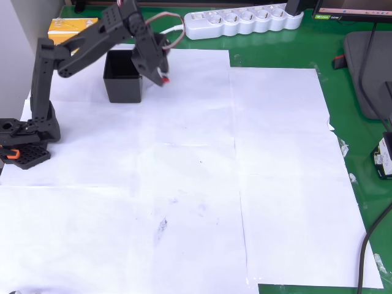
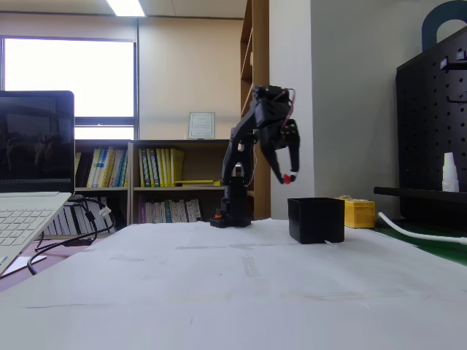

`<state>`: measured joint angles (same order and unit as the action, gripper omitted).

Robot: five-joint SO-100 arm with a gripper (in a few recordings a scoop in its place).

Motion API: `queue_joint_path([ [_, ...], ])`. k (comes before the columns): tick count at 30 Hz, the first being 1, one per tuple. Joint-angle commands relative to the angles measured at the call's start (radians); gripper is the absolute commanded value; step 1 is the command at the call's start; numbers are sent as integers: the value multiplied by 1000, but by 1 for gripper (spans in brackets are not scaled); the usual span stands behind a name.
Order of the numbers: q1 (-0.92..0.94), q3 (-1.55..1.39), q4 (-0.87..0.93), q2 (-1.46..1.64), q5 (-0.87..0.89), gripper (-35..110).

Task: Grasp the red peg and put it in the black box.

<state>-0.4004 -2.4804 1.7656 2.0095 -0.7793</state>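
Hanging in the air at the tips of the black claw [image 2: 287,175], the tiny dark-red rounded peg [image 2: 289,177] sits above the small square black plastic box [image 2: 315,219] and slightly off its rim. In the fixed view it is just left of the box's left wall and clear above it. In the overhead view the peg [image 1: 165,79] shows just past the box's [image 1: 122,83] right-hand wall, over the white paper [image 1: 202,184]. It is too small to tell any long axis or which way it points; it reads only as a red dot.

The claw [image 1: 163,78] is closed down on the peg, its two fingers meeting around it with only the red tip showing between them. The fingers point downward in the fixed view, slanting toward the box.

The black arm [image 1: 92,40] arches over the box from its base [image 1: 24,150], which stands left of the box in the overhead view and behind it in the fixed view. The box stands upright on the paper sheets covering the green desk [image 1: 288,52]. A yellow rectangular block [image 2: 359,213] lies just beyond the box, and a white power strip [image 1: 242,21] lies well to the box's right along the far edge of the overhead view.
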Motion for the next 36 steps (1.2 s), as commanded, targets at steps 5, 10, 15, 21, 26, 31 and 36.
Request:
queue_joint_path([
  [5,-207,-98,57,-86,98,0],
  [10,-285,-95,69,-55,141,0],
  [15,-331,-66,100,-28,199,0],
  [21,-365,75,101,-28,244,0],
  [26,-367,143,101,-23,261,0],
  [31,-357,173,101,-18,259,0],
  [36,-341,202,89,-17,258,5],
])
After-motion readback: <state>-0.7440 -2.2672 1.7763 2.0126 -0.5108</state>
